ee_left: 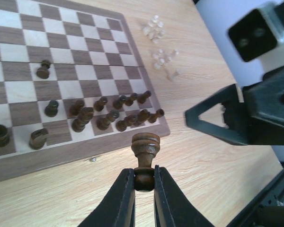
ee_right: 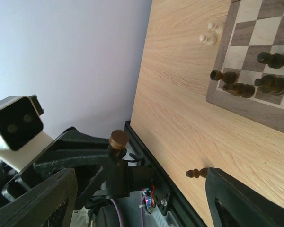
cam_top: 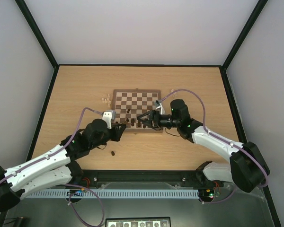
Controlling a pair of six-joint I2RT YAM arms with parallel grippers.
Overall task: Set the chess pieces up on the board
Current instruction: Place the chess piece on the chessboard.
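Many dark chess pieces [ee_left: 114, 115] crowd the lower edge of the board [cam_top: 144, 100], which lies mid-frame in the top view; pale pieces [cam_top: 105, 100] sit just off its upper left corner. The left gripper [ee_left: 144, 178] clamps one dark piece [ee_left: 146, 144]; the right gripper [cam_top: 146, 118] stands spread wide open. Around lies a light wood tabletop [cam_top: 75, 85], black-edged, between pale walls [cam_top: 19, 71].

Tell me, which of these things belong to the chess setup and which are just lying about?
Belong to the job:
- board
- standing dark pieces on it
- gripped dark piece in the left pincer
- pale pieces beside the board
- stray dark piece lying off the board

Just lying about:
- purple cables
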